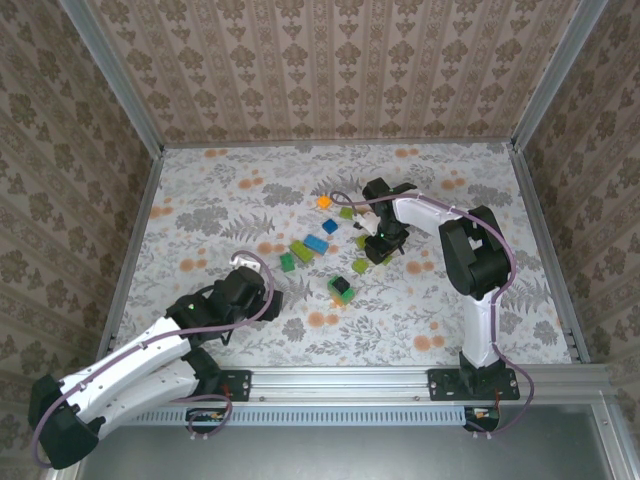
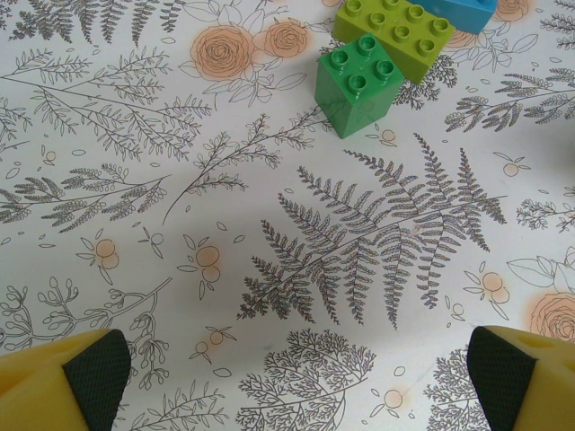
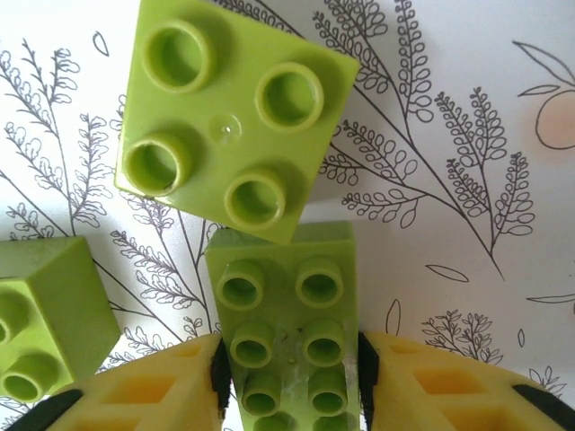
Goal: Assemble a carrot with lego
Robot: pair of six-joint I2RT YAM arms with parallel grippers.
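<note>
- The left jaws stand wide apart and hold nothing. Their yellow, black-padded fingertips [image 2: 63, 382] hang low over the floral-patterned desk [image 2: 180, 269].
- Just ahead of them, a mid-green square lego brick [image 2: 359, 81] touches a lime oblong brick [image 2: 395, 31]. A blue brick [image 2: 463, 11] lies behind.
- Near the desk's middle stands a small stack [image 1: 341, 289], a black brick on green.
- Farther back lie an orange brick [image 1: 324, 202] and a second blue brick [image 1: 329, 226].
- The right jaws are pressed against both long sides of a lime-green studded long brick [image 3: 283, 341]. A lime four-stud square brick [image 3: 229, 117] sits at its far end, and another lime block [image 3: 45, 314] lies just left of it.
</note>
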